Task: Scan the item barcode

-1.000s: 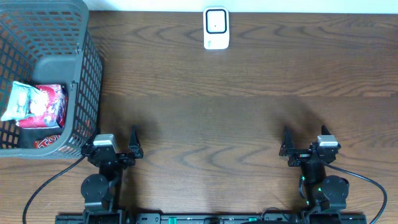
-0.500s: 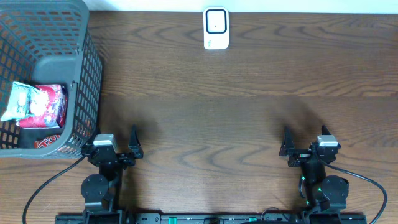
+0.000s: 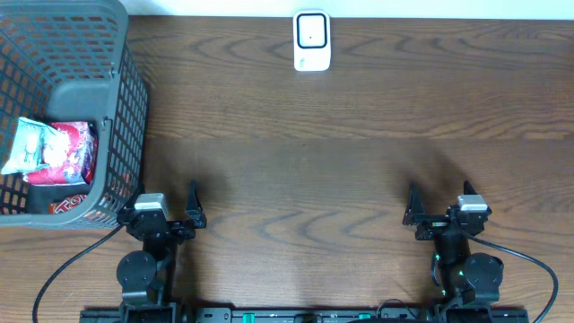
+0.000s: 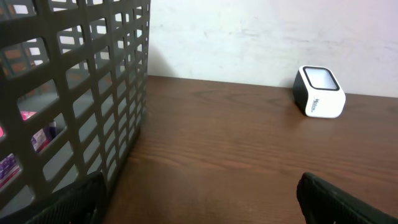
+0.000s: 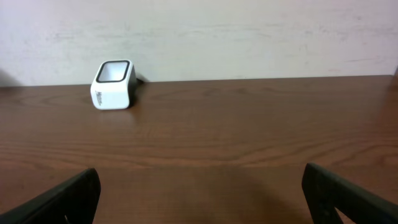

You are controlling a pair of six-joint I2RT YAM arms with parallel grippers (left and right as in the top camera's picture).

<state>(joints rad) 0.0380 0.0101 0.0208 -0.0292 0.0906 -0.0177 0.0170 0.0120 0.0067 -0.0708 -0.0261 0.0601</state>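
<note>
A dark wood-grain counter (image 3: 341, 161) runs back to a plain white wall (image 4: 249, 37); a grey plastic mesh basket (image 3: 130, 117) stands on its far-left part, and its near corner reaches right up to the left jaws; inside the basket, toward its near side, lie the snack packets, a white one (image 3: 27, 148) resting against a red one (image 3: 70, 152), with a darker red-printed pack (image 3: 67, 205) just below them; from the left wrist view only slivers of pink and purple wrapping (image 4: 28, 140) show through the mesh, so the basket wall stands between those items and the left jaws; the left jaws hover well above the near edge of the counter, spread wide with nothing between them, their dark fingertips (image 4: 68, 202) showing at the bottom corners of the view; the right jaws hover above the near-right edge, likewise wide apart and empty, well apart from the basket; a small white barcode scanner (image 3: 312, 40) with a dark-framed window stands at the far edge by the wall, roughly midway between the two arms and well away from both.
</note>
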